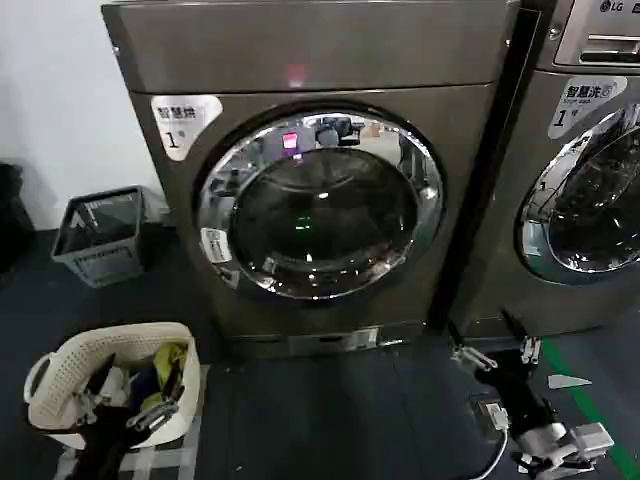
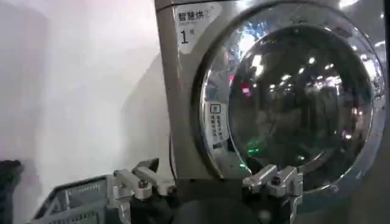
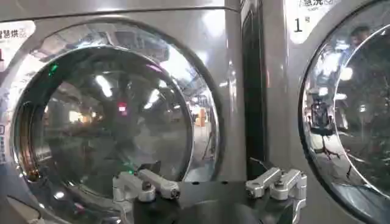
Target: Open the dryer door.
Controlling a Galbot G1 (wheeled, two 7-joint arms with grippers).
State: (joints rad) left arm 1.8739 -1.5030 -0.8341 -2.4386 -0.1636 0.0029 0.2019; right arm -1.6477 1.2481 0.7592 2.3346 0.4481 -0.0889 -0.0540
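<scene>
1. Right pincer: in the air in front of the dryer's right side, fingers apart, clamped on nothing.
2. Left pincer: fingers apart, facing the dryer door's lower left rim, not touching it.
3. Dryer door: closed flat against the bronze-grey front, chrome rim around dark glass, below the white "1" sticker.
4. Surroundings: LG machine to the right; grey basket and white laundry basket on the floor at left.
</scene>
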